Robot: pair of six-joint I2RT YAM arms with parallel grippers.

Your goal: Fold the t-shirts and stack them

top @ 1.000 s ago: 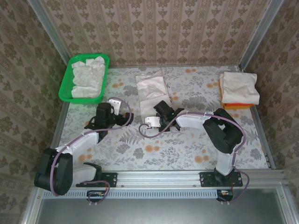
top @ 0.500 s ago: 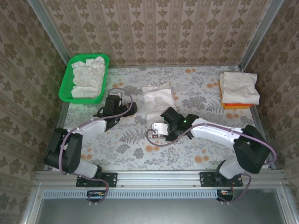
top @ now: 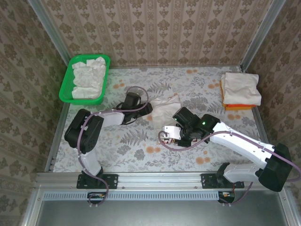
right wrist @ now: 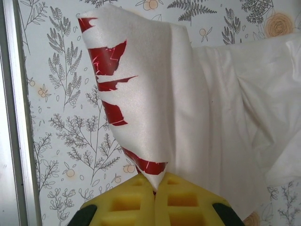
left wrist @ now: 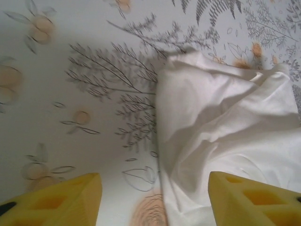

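Red-printed t-shirt [right wrist: 211,103] lies bunched mid-desk [top: 117,146]; our right end effector [right wrist: 155,186] is clamped on its printed corner, our left end effector [left wrist: 155,190] gapes over its edge. We judge folding underway; next, the left must grip

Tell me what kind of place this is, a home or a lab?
Probably a lab cell staged as a laundry table: an aluminium frame borders wallpapered walls, and a floral tablecloth holds a green basket of t-shirts and a folded stack.
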